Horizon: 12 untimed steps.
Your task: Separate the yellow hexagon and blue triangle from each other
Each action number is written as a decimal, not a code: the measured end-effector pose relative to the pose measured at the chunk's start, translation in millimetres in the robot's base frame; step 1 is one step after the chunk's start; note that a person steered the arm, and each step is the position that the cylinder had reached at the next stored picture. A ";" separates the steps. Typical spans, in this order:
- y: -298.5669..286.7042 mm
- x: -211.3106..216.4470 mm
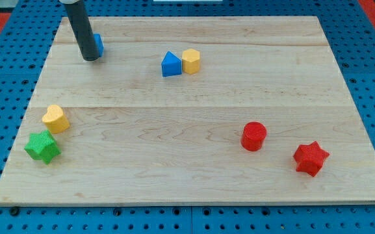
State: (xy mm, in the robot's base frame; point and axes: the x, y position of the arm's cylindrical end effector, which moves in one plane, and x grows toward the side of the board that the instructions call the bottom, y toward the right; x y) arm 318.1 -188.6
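Note:
The blue triangle point(171, 64) and the yellow hexagon point(191, 60) sit side by side, touching, near the view's top centre of the wooden board point(193, 143). The triangle is on the left, the hexagon on the right. My tip point(90, 58) is at the view's top left, well to the left of the pair. It stands right in front of a blue block point(99, 45), which the rod partly hides.
A yellow heart point(56, 119) and a green star point(43, 147) lie close together at the left. A red cylinder point(253, 136) and a red star point(310, 158) lie at the lower right. Blue pegboard surrounds the board.

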 end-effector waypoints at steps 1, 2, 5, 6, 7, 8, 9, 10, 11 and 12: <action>15.2 -20.4; 50.0 -4.3; 203.3 -1.7; 245.3 -32.7; 277.8 -35.0; 312.9 -56.6; 342.3 -54.4; 342.4 3.6; 322.7 44.1; 297.2 57.1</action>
State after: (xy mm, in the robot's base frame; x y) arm 375.3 108.7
